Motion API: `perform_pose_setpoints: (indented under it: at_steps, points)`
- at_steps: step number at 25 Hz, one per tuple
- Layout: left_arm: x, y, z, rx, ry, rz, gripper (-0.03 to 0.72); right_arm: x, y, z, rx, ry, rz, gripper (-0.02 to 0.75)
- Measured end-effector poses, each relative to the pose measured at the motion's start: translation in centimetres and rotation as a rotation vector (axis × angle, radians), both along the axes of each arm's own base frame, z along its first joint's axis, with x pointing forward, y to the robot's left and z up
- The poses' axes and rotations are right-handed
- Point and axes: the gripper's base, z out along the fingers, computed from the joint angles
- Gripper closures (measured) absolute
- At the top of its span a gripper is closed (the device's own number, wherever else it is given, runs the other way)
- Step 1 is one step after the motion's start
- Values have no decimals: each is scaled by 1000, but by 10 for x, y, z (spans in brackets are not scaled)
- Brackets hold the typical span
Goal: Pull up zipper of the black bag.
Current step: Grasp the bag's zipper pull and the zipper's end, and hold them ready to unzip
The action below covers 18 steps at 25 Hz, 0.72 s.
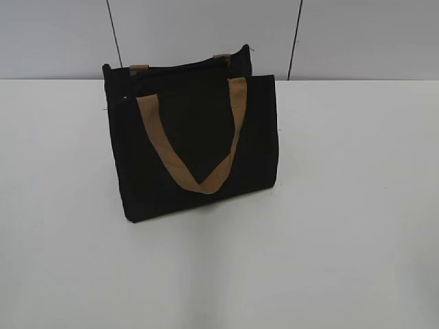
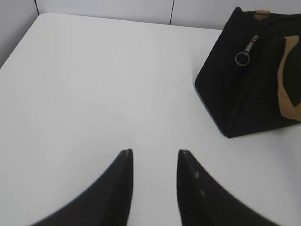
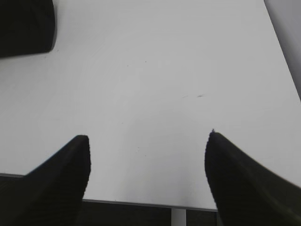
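Observation:
The black bag [image 1: 195, 147] stands upright on the white table, its tan handle [image 1: 199, 179] hanging down the front. In the left wrist view the bag [image 2: 244, 94] is at the upper right, and the silver zipper pull with its ring tab [image 2: 244, 52] hangs at the bag's end near the top edge. My left gripper [image 2: 154, 153] is open and empty, well short of the bag and to its left. My right gripper [image 3: 148, 136] is wide open and empty near the table's front edge; a corner of the bag [image 3: 26, 26] shows at the upper left. Neither gripper shows in the exterior view.
The white table [image 1: 343, 240] spreads around the bag. A grey panelled wall [image 1: 343, 34] rises behind it. The table's front edge [image 3: 141, 203] lies just under the right gripper, and its right edge shows in the right wrist view [image 3: 282, 52].

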Motion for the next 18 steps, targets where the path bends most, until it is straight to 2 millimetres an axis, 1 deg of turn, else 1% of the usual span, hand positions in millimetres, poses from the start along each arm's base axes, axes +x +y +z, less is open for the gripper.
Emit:
perform_pose_setpoints:
  at_steps: [18]
  points:
    - [0, 0, 0, 0, 0, 0, 447, 0, 0, 0, 0, 0, 0, 162]
